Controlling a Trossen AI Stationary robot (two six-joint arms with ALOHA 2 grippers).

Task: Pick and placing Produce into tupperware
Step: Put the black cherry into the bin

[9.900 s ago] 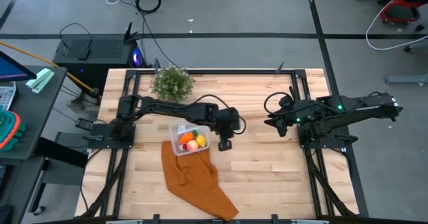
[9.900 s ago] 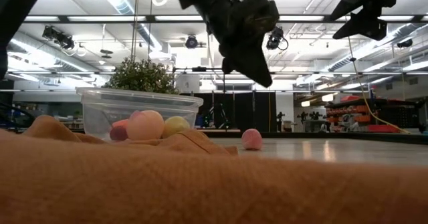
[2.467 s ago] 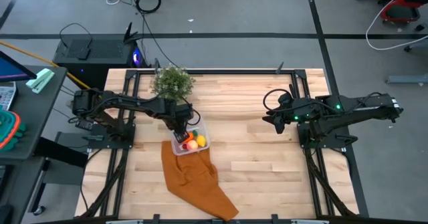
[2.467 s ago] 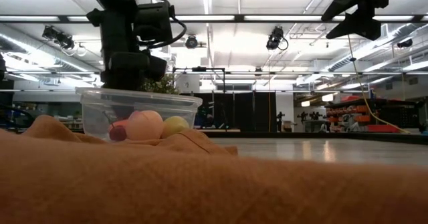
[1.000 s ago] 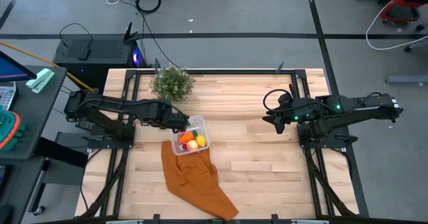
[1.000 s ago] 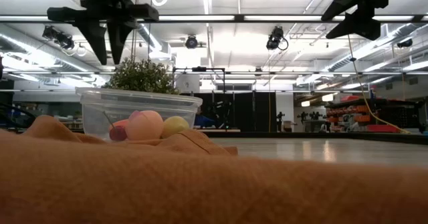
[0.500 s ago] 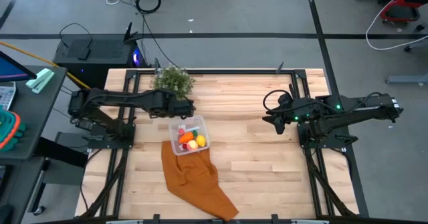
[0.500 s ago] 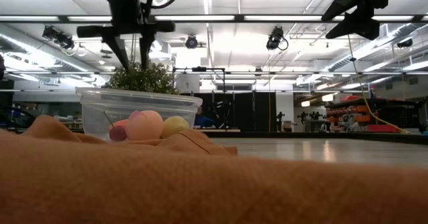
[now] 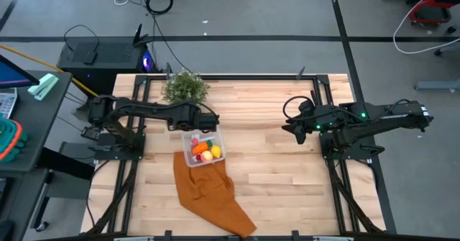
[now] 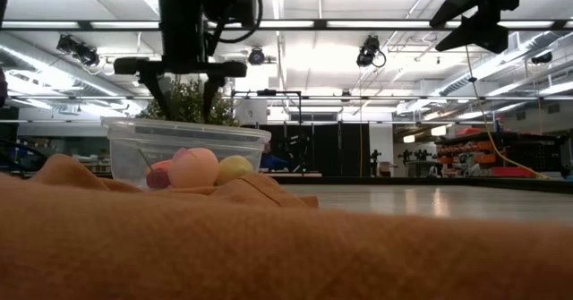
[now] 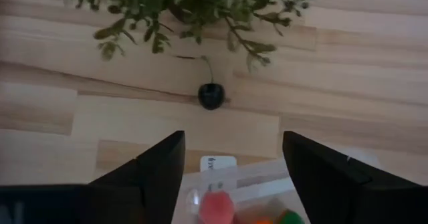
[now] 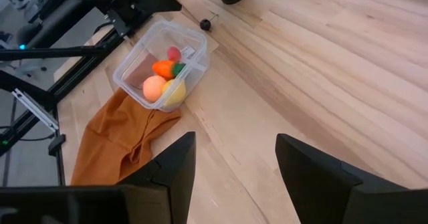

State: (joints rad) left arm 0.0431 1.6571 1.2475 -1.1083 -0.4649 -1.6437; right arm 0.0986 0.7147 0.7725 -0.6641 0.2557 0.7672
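Observation:
The clear tupperware [image 9: 203, 147] stands on the table at the far end of a rust-orange cloth [image 9: 212, 194]. In it lie an orange ball [image 12: 154, 87], a yellow lemon [image 12: 174, 90], a carrot [image 12: 165, 68] and a red piece [image 11: 217, 204]. A small dark cherry [image 11: 211, 95] with a stem lies on the wood between the tupperware and the plant. My left gripper [image 10: 183, 90] hangs open over the tupperware's far edge, pointing down, with nothing between its fingers. My right gripper [image 12: 234, 170] waits open, raised, at the table's right.
A bushy green potted plant [image 9: 185, 88] stands at the far left, just beyond the left gripper. Bare wood [image 9: 273, 169] lies between the tupperware and the right arm. Black frame rails [image 9: 323, 90] edge the table.
My left gripper has swung from the tupperware's left side toward its far edge and the plant, and has stayed at about the same height. Its fingers have opened wider. The red piece has gone from the table into the tupperware.

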